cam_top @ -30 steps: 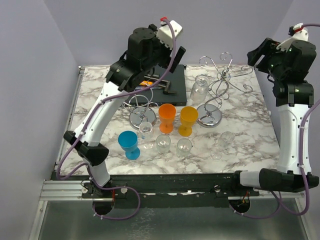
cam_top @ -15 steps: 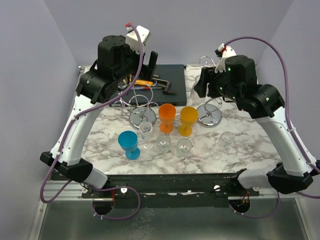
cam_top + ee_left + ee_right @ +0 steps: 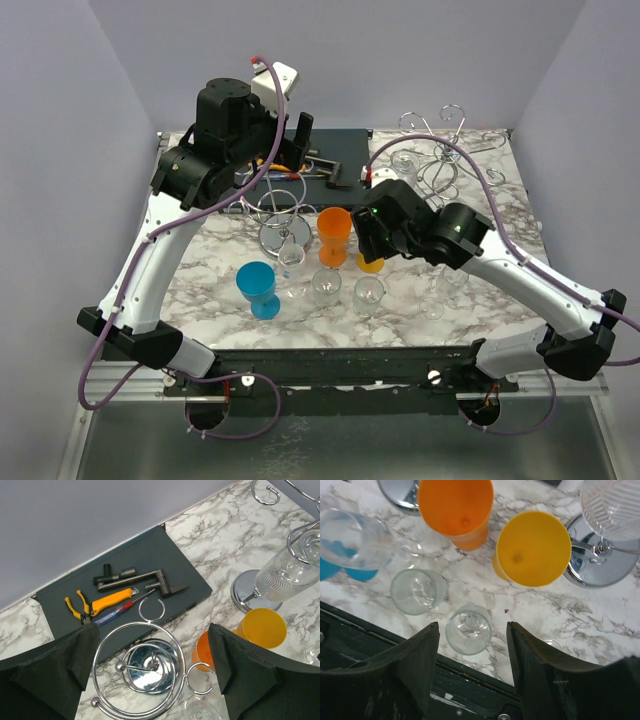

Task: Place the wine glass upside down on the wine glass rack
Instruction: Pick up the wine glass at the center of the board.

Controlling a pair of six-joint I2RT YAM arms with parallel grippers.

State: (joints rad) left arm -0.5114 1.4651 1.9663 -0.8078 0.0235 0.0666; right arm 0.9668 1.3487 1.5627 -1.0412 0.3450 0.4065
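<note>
Wine glasses (image 3: pixel 327 287) of clear glass were stood in a row near the front edge of the counter (image 3: pixel 525 220). One wine glass (image 3: pixel 468 628) was framed beneath the right end effector (image 3: pixel 472 635), whose fingers (image 3: pixel 415 670) were spread with nothing gripped. Beyond, an orange cup (image 3: pixel 456 505) and a yellow cup (image 3: pixel 534 547) were set side by side. Farther back, the left end effector (image 3: pixel 152 645) was held fully released and empty above the left wire rack (image 3: pixel 145 660), before a dark tool tray (image 3: pixel 165 555).
</note>
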